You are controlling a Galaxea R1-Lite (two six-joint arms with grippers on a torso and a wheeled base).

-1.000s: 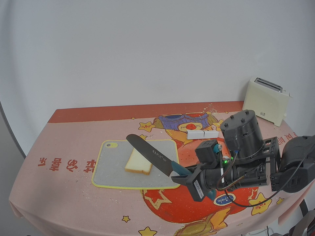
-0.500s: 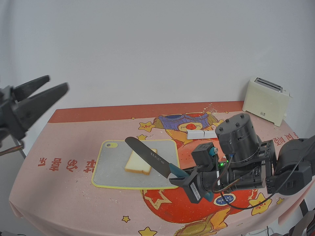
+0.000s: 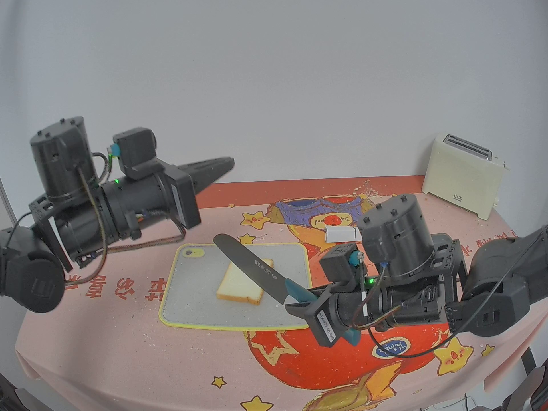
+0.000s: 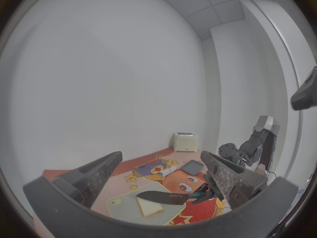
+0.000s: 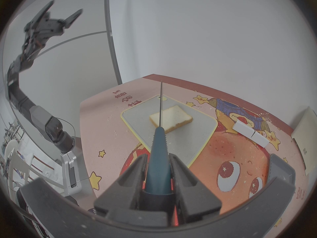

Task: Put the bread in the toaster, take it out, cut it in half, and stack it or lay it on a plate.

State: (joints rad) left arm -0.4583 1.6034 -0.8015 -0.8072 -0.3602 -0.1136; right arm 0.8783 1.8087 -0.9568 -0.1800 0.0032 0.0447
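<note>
A: How far along is it judged to be?

B: The bread (image 3: 242, 281) is seen uncut on the board (image 3: 191, 295) at the centre of the bench (image 3: 108, 321). The knife (image 3: 255, 267) is clenched in the right tool (image 3: 308, 308) and poised over it.

A: And the left tool (image 3: 212, 169)?

B: It is held spread at nine o'clock with nothing grasped. Cutting and plating are judged to remain.

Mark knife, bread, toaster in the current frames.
knife (image 3: 254, 266): head view, middle of the blade.
bread (image 3: 237, 285): head view, top face.
toaster (image 3: 459, 181): head view, front wall.

Bright, diffuse light; the bread (image 3: 242, 282) casts just a faint shadow on the cutting board (image 3: 188, 298). Wrist views bulge, corners vignetted dark.
</note>
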